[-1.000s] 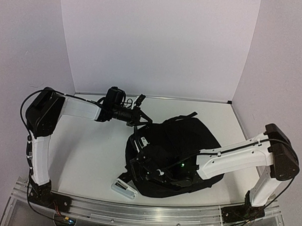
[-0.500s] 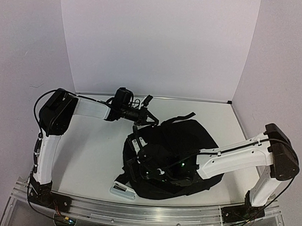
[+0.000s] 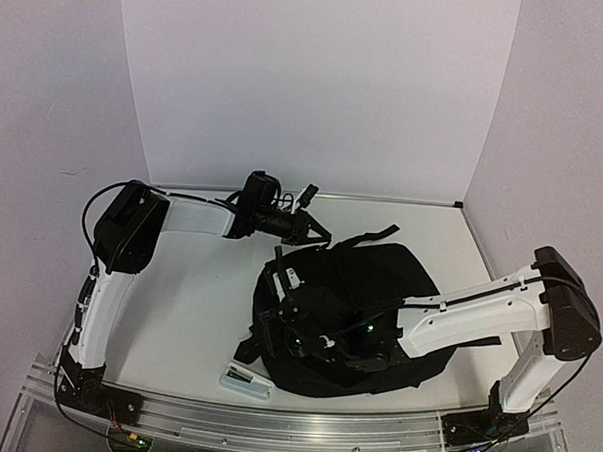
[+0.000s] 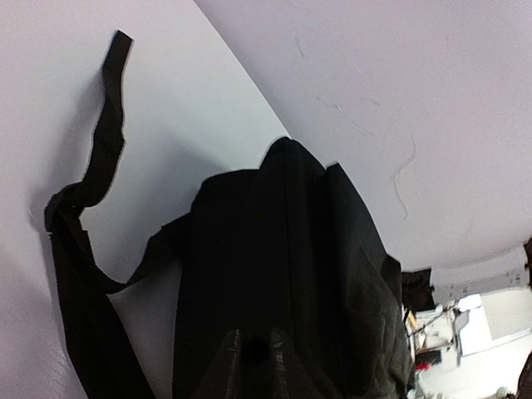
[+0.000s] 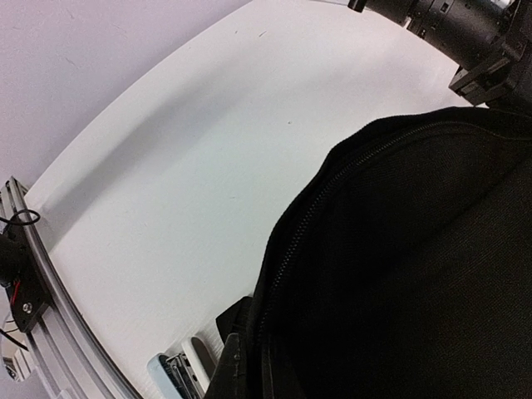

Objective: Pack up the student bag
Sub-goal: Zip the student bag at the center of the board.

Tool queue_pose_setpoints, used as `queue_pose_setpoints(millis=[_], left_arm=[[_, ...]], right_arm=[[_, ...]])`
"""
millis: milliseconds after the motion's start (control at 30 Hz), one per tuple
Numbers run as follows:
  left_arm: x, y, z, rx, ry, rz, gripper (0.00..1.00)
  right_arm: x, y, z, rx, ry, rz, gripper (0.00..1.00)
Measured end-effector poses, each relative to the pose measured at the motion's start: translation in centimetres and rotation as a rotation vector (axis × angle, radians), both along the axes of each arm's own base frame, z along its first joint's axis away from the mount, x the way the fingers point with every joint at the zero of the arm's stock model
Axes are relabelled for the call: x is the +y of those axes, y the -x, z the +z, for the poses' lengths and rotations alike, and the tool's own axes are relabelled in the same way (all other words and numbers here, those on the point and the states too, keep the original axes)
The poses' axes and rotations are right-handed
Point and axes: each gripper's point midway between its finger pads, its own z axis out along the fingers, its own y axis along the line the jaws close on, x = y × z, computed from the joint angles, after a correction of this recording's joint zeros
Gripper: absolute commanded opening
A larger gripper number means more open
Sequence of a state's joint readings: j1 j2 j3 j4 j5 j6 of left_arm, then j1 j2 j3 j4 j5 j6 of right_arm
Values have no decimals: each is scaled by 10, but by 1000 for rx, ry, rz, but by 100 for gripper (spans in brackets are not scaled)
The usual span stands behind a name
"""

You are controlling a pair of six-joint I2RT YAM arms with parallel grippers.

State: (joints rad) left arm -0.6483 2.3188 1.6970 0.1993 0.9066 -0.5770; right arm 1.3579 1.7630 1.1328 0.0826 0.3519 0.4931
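Left gripper [image 3: 316, 238] pinches the bag's [image 3: 384, 280] top fabric, and a strap [image 4: 104, 158] trails to its left. Right gripper [image 3: 287, 325] sits closed beside the zipper [image 5: 291, 241]. Whether it grips anything is unclear.

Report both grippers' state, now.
Left gripper: closed, pinching fabric at the top of the student bag.
Right gripper: closed at the bag's near edge; whether it grips fabric cannot be told.

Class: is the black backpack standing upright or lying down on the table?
Lying down: the backpack sprawls flat across the table, a strap trailing beside it.
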Motion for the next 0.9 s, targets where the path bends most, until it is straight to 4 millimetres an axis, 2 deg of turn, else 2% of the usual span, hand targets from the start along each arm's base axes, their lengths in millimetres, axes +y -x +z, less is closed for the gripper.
queue_pose_setpoints(millis=[33,133,267,333,400,433,533,567,633,700,733,767,867,900], left_arm=[[-1,-4,2,-5,-1,21,44],[2,-15,4,-35,-16,67,67],[20,-21,6,-49,-84,142,81],[34,-22,20,-70,-110,189,86],[55,-24,47,-108,-133,262,92],[71,-25,72,-147,-136,317,93],[102,-25,119,-205,-118,418,94],[119,-24,136,-224,-112,471,94],[141,-23,151,-239,-115,544,95],[161,-20,155,-236,-127,612,96],[178,-13,146,-204,-155,670,96],[183,-9,141,-189,-165,686,96],[205,12,105,-96,-208,756,96],[217,25,83,-35,-237,784,96]], right_arm=[[-2,0,2,3,-10,-11,0],[-8,2,10,-1,-27,-59,0],[-20,-5,23,-15,-55,-144,0],[-25,-11,29,-25,-70,-179,0],[-29,-19,35,-36,-80,-215,0],[-31,-27,38,-38,-85,-238,0],[-33,-42,45,-36,-93,-272,0],[-33,-51,48,-37,-97,-289,0],[-29,-65,50,-38,-99,-314,0],[-25,-76,49,-38,-97,-330,0],[-18,-89,47,-35,-97,-343,0],[-14,-94,44,-31,-95,-345,0],[0,-116,33,-25,-83,-360,0],[6,-125,28,-21,-79,-361,1]])
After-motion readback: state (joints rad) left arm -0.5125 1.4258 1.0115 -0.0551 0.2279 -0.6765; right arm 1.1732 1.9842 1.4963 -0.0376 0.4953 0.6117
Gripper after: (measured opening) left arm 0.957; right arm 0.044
